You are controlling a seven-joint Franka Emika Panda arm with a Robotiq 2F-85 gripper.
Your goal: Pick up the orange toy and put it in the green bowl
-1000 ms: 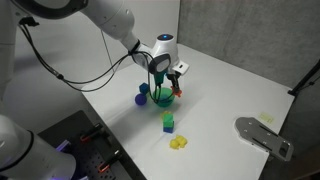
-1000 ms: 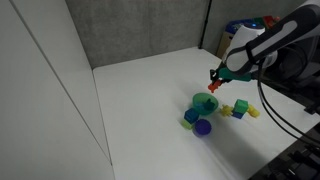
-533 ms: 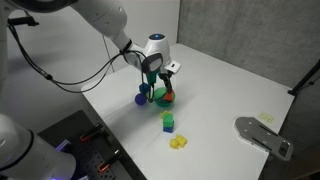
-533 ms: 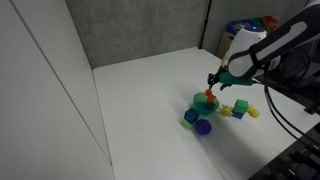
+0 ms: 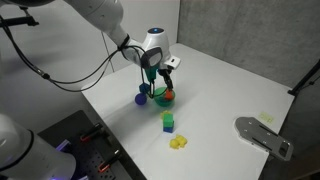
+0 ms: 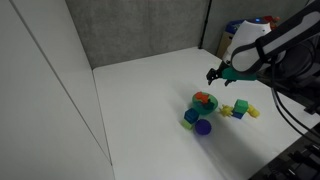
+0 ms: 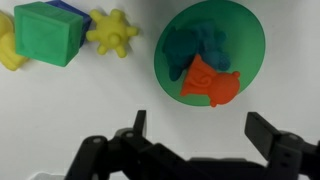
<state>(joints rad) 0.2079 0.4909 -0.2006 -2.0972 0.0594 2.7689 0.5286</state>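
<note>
The orange toy [image 7: 208, 82] lies inside the green bowl [image 7: 245, 40], against its near rim, next to a dark teal shape [image 7: 193, 45]. My gripper [image 7: 200, 128] hangs open above the bowl's near edge, with nothing between its fingers [image 7: 262, 130]. In both exterior views the toy [image 5: 168, 96] [image 6: 203, 98] rests in the bowl [image 5: 158, 99] [image 6: 212, 106], with the open gripper [image 5: 165, 68] [image 6: 222, 74] a little above it and apart from it.
A green block [image 7: 48, 32] and a spiky yellow toy [image 7: 112, 32] sit beside the bowl. A purple-blue toy [image 5: 142, 98], a green-and-blue block [image 5: 168, 122] and a yellow toy [image 5: 178, 143] lie on the white table. A grey fixture [image 5: 262, 135] sits near the table corner.
The gripper went from shut on the orange toy to open. The toy dropped into the green bowl and the gripper has lifted slightly away from it.
</note>
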